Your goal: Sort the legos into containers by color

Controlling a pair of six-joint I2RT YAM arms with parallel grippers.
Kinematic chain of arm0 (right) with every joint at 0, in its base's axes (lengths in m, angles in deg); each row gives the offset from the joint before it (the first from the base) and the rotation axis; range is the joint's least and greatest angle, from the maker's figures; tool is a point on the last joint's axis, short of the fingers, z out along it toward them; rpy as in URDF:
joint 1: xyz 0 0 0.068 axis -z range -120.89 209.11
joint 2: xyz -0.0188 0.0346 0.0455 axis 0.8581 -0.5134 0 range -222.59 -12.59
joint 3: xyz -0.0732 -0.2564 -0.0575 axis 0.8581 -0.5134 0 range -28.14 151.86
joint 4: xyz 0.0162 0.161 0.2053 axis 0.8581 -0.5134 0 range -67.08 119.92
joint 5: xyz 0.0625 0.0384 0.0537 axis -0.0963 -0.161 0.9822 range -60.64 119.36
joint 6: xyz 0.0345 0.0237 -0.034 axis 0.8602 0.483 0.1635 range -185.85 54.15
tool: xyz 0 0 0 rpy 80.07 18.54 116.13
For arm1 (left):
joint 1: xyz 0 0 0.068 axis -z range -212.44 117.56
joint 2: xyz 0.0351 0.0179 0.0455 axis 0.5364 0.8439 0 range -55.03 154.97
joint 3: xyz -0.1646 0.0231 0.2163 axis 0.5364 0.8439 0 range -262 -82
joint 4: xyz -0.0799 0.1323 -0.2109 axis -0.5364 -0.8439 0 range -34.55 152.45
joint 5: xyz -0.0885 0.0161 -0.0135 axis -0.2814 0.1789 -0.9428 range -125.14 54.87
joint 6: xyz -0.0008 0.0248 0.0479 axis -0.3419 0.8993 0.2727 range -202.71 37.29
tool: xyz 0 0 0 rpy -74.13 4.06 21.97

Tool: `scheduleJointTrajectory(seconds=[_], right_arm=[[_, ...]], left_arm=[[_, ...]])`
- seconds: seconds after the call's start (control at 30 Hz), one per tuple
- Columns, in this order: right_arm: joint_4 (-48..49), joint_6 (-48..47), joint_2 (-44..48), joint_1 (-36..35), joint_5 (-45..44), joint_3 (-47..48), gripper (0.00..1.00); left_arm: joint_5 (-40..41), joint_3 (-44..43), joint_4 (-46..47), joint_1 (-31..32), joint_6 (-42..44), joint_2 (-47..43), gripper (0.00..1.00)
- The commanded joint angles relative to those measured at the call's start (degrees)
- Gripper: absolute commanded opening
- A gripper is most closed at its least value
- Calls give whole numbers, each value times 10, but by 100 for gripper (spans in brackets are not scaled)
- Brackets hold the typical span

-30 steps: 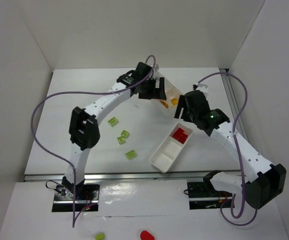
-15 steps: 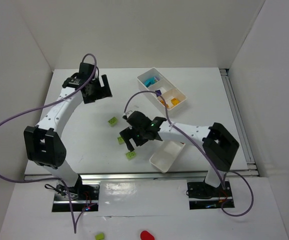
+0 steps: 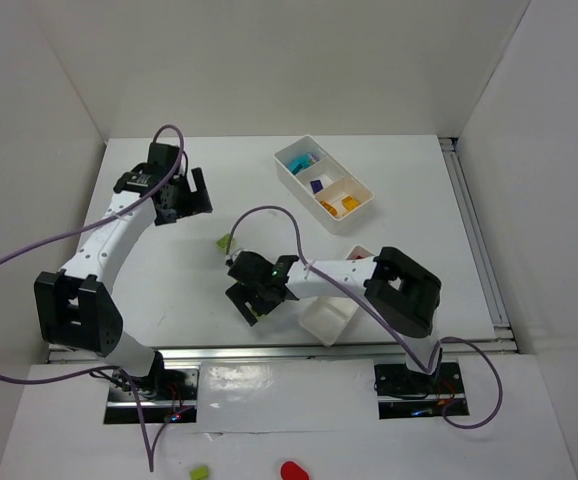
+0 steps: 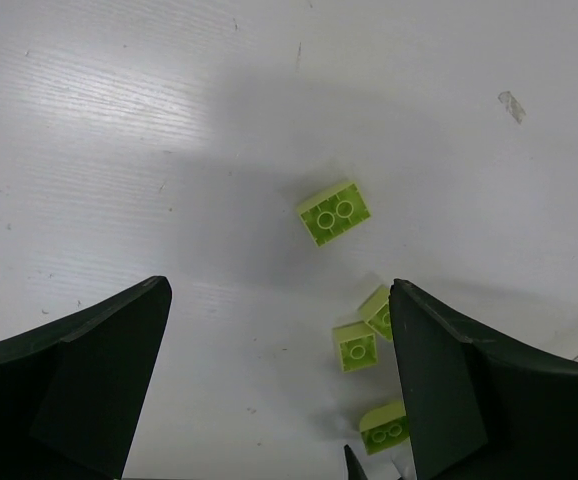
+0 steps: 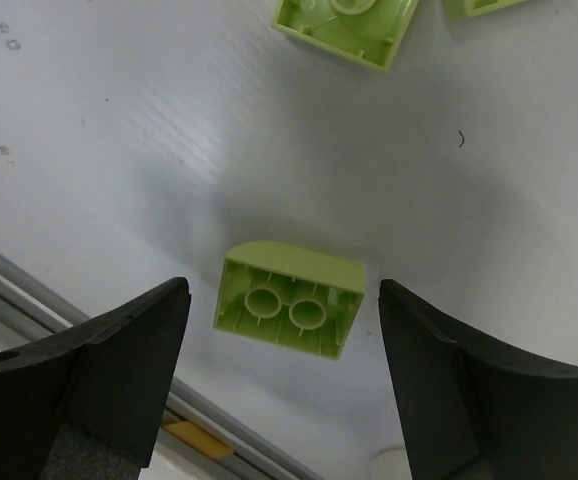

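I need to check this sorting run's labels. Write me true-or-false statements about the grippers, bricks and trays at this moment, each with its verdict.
1. The right gripper stands open on either side of a lime green brick. True.
2. The left gripper is shut on a brick. False: it is open and empty, above loose lime bricks.
3. The far tray holds a teal brick, a purple brick and orange bricks. True.
4. The lime green brick shows its studded top. False: its hollow underside faces the right wrist camera.
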Motion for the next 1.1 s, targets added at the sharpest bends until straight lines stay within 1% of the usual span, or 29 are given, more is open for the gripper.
scheduleJointTrajectory(seconds=[0.0, 0.07, 0.17, 0.23, 0.3, 0.33, 0.4, 0.43, 0.5, 0.57, 0.6, 0.63, 0.7, 0.77, 0.87, 1.03, 1.07], right_arm=[[-4, 47, -7, -17, -60, 27, 80], [3, 53, -7, -22, -65, 20, 75], [10, 60, -7, -22, -87, 14, 62], [3, 71, 2, -29, -121, 21, 51], [-2, 71, 26, -34, -149, 22, 51], [-2, 81, 58, -34, -182, 22, 51], [-38, 94, 95, -34, -230, 22, 50], [-54, 116, 128, -34, -275, 22, 50], [-110, 148, 160, -16, -309, 8, 50], [-148, 209, 202, -6, -339, -8, 50], [-184, 231, 214, 1, -346, -29, 50], [-205, 286, 227, 12, -351, -41, 50], [-244, 329, 263, 24, -351, -78, 51], [-254, 381, 300, 31, -345, -103, 51], [-259, 406, 331, 37, -333, -141, 52], [-275, 451, 342, 37, -333, -179, 57], [-275, 451, 342, 37, -333, -188, 58]], left_arm=[[8, 23, 9, -3, 17, -26, 100], [1, 28, 9, -3, 17, -26, 100], [-5, 35, 16, -3, 17, -31, 100], [-5, 35, 16, -3, 22, -31, 100], [-5, 40, 21, 2, 22, -37, 100], [-11, 40, 21, 2, 22, -37, 100], [-24, 40, 21, 8, 28, -37, 100], [-24, 40, 21, 19, 28, -30, 100], [-24, 35, 21, 38, 28, -13, 100], [-24, 35, 16, 68, 23, -2, 100], [-24, 35, 16, 77, 23, 4, 100], [-19, 35, 16, 91, 17, 16, 100], [-19, 35, 16, 103, 10, 32, 100], [-13, 35, 21, 114, -7, 54, 100], [-13, 40, 27, 128, -23, 82, 100], [0, 45, 32, 134, -34, 122, 100], [0, 45, 32, 134, -34, 129, 98]])
